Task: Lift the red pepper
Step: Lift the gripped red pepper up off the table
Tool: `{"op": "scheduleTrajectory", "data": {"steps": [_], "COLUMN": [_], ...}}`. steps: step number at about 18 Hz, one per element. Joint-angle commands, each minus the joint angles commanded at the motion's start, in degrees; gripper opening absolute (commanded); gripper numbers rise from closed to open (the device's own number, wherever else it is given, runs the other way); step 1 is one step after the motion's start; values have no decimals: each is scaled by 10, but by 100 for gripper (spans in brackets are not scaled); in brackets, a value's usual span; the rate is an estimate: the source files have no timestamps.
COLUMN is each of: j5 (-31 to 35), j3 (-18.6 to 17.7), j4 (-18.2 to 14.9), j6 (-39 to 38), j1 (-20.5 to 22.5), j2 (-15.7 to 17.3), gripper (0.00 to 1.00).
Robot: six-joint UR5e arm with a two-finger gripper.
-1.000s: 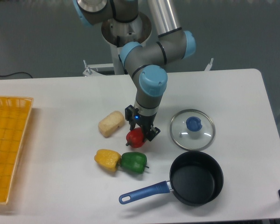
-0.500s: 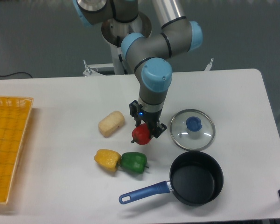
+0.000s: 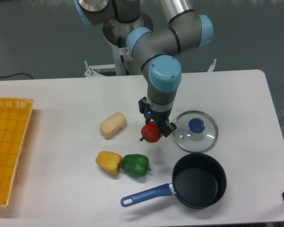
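The red pepper (image 3: pixel 151 133) is small, glossy and red, with a short dark stem pointing left. It hangs in my gripper (image 3: pixel 155 128), lifted above the white table (image 3: pixel 61 104). The black jaws are shut on the pepper's upper right side. The pepper is now up and right of the green pepper (image 3: pixel 135 164) and apart from it.
A yellow pepper (image 3: pixel 109 161) touches the green pepper at the front. A pale bread-like piece (image 3: pixel 112 125) lies to the left. A glass lid with a blue knob (image 3: pixel 195 131) lies right of the gripper. A black pan with a blue handle (image 3: pixel 199 180) sits front right. A yellow basket (image 3: pixel 7 146) is at the left edge.
My gripper has carried the red pepper up and to the right, away from the green pepper and towards the glass lid.
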Motion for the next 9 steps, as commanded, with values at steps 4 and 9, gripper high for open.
{"op": "scheduleTrajectory", "data": {"steps": [4, 9], "j5": [11, 26], "j3": [4, 12], "j4": [-3, -6], "j6": [13, 14], "j1": [12, 12], "j2": [0, -2], "gripper": [36, 36]}}
